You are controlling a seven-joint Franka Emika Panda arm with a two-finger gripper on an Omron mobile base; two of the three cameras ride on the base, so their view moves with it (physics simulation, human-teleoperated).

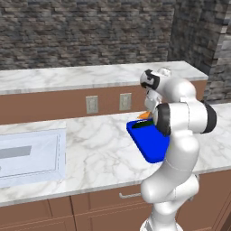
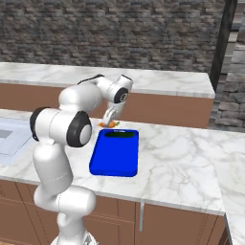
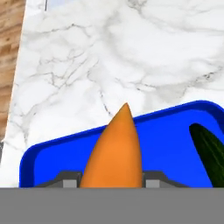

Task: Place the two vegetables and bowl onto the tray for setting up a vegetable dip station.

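1. The tool (image 2: 109, 121) hangs at the end of the white arm, low over the far end of the blue tray (image 2: 115, 155) on the marbled desk (image 2: 182, 158).
2. Its fingers are closed on the orange carrot (image 3: 114, 151), pinching it at its thick end; in the hand view the carrot's pointed end juts forward from between the two finger tips.
3. In the right base view the carrot (image 2: 109, 125) shows as a small orange shape with a green tip just under the tool, at the tray's far left corner; whether it touches the tray's rim or the desk cannot be told.
4. In the left base view the carrot (image 1: 144, 115) peeks out orange beside the arm's elbow, just past the tray (image 1: 149, 140).
5. The dark green vegetable (image 2: 121, 135) lies flat inside the tray along its far end, just beside the tool and below it.
6. In the hand view that green vegetable (image 3: 211, 153) lies to the right of the carrot, apart from it, on the tray's blue floor (image 3: 170, 146).
7. Beyond the tool, past the tray's rim, bare marble desk (image 3: 109, 57) stretches away to a strip of brown wood (image 3: 9, 52).
8. Well to the tool's left, a pale sink basin (image 1: 29, 155) is set into the desk.
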